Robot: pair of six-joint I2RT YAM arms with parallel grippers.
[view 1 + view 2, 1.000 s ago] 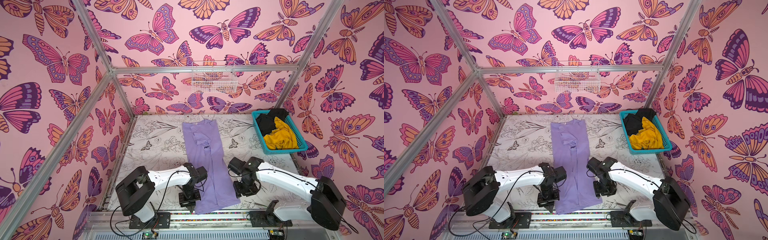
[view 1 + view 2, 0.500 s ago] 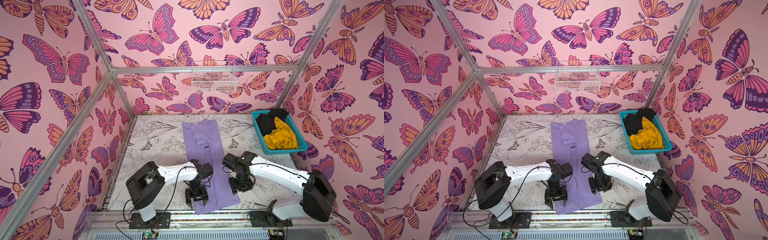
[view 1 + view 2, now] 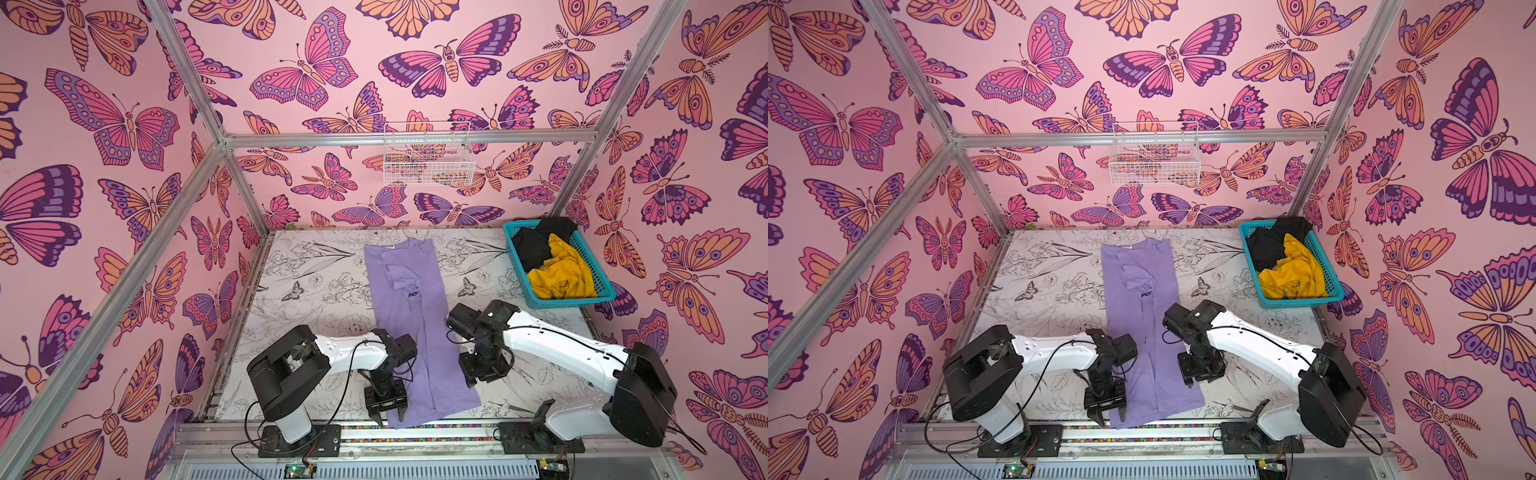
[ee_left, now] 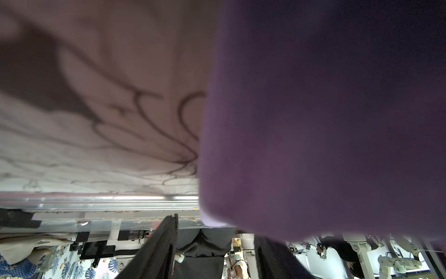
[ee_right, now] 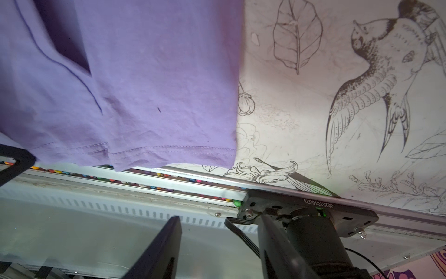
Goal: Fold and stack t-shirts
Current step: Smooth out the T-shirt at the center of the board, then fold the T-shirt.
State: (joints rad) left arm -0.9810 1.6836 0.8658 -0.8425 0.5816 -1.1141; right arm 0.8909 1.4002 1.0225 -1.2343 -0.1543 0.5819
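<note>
Across the floral worktop [image 3: 316,291], I am watching left jaws and right jaws hanging spread beside the lavender t-shirt [image 3: 415,324].

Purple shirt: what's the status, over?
Left gripper open at near hem corner; right gripper open by opposite edge. Lavender shirt flat on table, sides folded in. Nothing blocking.
</note>
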